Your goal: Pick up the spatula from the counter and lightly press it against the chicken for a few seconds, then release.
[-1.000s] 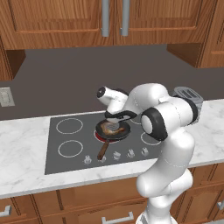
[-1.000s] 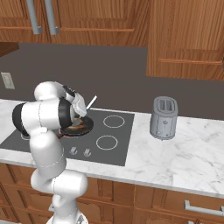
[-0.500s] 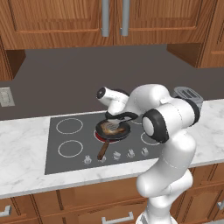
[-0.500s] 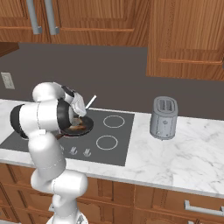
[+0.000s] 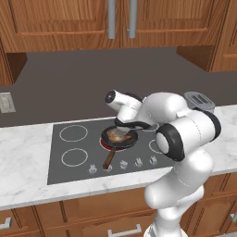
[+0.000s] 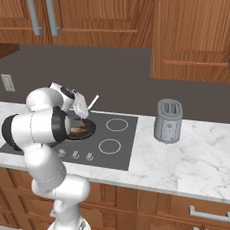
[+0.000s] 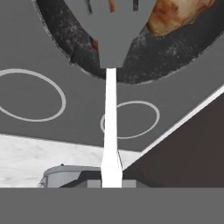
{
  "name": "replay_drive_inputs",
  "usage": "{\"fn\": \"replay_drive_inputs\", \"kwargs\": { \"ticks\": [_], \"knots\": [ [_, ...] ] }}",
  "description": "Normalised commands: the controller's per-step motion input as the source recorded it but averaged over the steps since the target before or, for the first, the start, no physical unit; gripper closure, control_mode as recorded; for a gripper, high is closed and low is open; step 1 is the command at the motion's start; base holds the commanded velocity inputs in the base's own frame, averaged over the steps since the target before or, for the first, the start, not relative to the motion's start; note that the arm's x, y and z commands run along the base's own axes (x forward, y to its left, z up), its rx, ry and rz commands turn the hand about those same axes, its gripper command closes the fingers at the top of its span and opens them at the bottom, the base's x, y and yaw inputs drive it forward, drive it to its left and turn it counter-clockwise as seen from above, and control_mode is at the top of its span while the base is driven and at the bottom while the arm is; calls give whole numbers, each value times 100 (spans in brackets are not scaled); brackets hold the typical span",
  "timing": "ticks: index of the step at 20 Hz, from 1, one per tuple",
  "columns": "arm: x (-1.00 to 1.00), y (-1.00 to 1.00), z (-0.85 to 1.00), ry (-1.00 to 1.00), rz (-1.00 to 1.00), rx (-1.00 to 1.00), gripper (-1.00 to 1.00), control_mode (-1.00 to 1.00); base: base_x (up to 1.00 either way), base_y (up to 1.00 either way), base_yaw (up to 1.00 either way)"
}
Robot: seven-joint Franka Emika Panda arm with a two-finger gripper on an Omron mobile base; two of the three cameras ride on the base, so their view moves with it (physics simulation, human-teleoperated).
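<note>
Plainly, the tool [image 7: 111,183] is pinched narrow on the white handle of the spatula [image 7: 110,100], gripping it partway along. In the hand view the handle runs straight toward 12 o'clock and widens into a grey slotted blade that lies over the dark pan [image 7: 175,57]. Browned chicken [image 7: 175,13] sits at about 1 o'clock from the blade's neck, and brown meat shows through the blade's slots, so the blade covers part of the piece. Whether it is bearing down on the meat I cannot tell.

From the left base view the chicken [image 5: 119,134] lies inside the pan, which stands on a glowing red burner of the cooktop [image 5: 92,148], its wooden handle pointing to 7 o'clock toward the knobs. The arm bends down over the pan from 3 o'clock.

In the right base view a silver toaster [image 6: 168,120] stands at 3 o'clock from the pan, well apart from it, on the marble bench [image 6: 188,157] just beside the cooktop's edge.
</note>
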Motion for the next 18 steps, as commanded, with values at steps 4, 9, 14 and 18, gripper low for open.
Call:
{"fn": "replay_drive_inputs", "kwargs": {
  "ticks": [4, 9, 14, 18],
  "knots": [
    [-21, -29, 29, 0, 2, 0, 100, -100, 0, 0, 0],
    [-24, -28, 34, 0, 3, 1, 100, -100, 0, 0, 0],
    [-31, -18, 23, 0, 4, 8, 100, -100, 0, 0, 0],
    [-39, -14, 24, 0, 3, 10, 100, -100, 0, 0, 0]
  ]
}}
